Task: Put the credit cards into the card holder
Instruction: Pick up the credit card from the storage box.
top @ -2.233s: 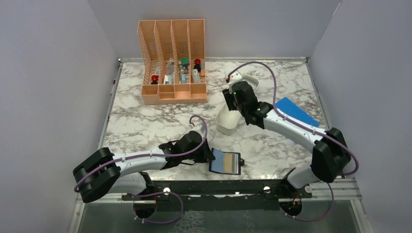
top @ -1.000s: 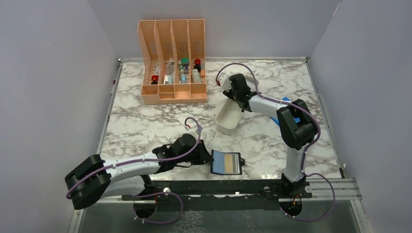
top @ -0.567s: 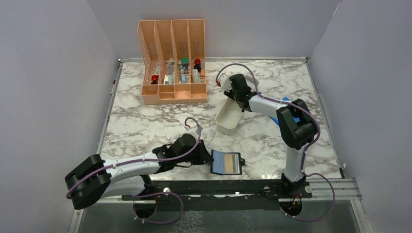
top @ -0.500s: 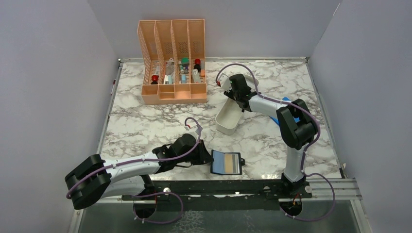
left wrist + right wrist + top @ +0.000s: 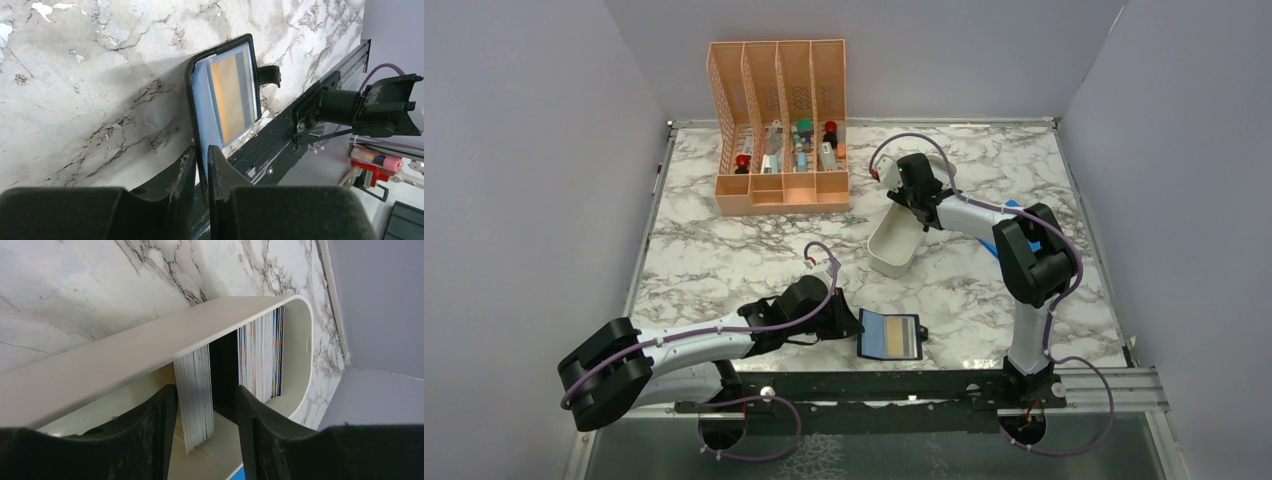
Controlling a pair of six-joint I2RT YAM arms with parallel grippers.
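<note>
At the tabletop (image 5: pixel 724 262)'s near edge, the left pincer (image 5: pixel 201 156) clamps narrow on the open card holder (image 5: pixel 232 95); toward the far right corner, the right pincer (image 5: pixel 205 392) straddles, wide, credit cards (image 5: pixel 195 375) standing in a white tray (image 5: pixel 120 357).

Right gripper (image 5: pixel 205 395) sits down in the white tray (image 5: pixel 150 350), fingers spread around one card stack (image 5: pixel 197 390), tray wall tight alongside, second stack (image 5: pixel 262 355) just past a narrow gap | left gripper (image 5: pixel 201 155) pinches the card holder (image 5: pixel 225 95) edge, front rail (image 5: pixel 864 385) close behind | open marble (image 5: pixel 724 250) runs between peach organizer (image 5: pixel 779 130) and holder
</note>
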